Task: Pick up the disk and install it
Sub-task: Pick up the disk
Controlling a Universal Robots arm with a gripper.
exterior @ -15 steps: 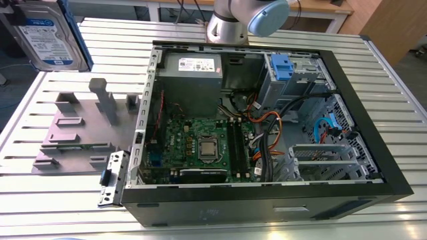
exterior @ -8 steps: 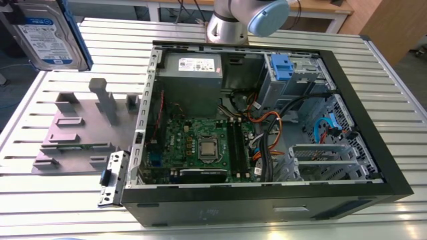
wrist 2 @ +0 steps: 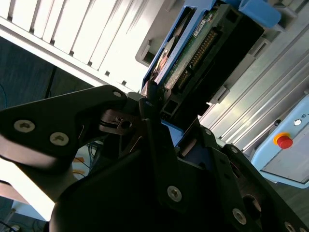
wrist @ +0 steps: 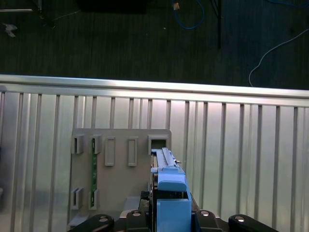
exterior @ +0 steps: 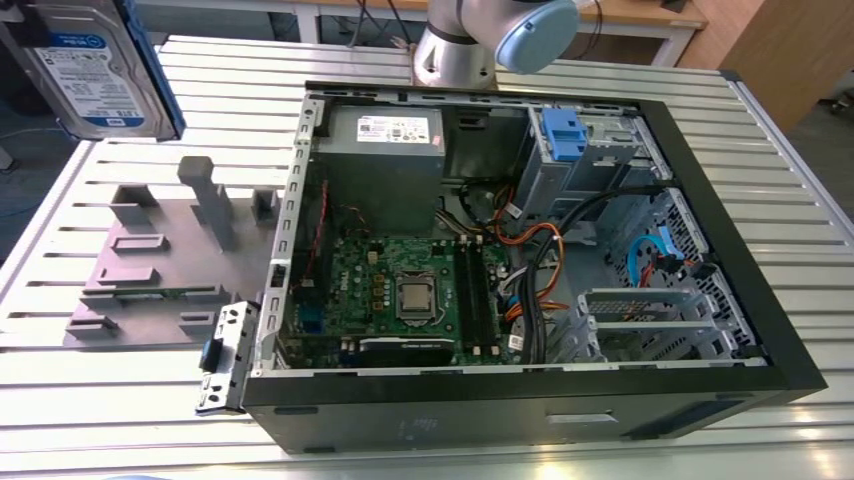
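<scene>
Jaws closed on the disk (wrist 2: 207,43), gripped at one end; the rest projects beyond the gripper (wrist 2: 161,113). Risk: the overhang levers it askew and it slips.

An open computer case (exterior: 507,415) lies on the slatted metal bench (exterior: 120,400), its green circuit board (exterior: 400,295) and grey power supply (exterior: 384,140) exposed. A grey slotted holder (exterior: 147,270) sits just beside it, on the exterior view's left.
</scene>
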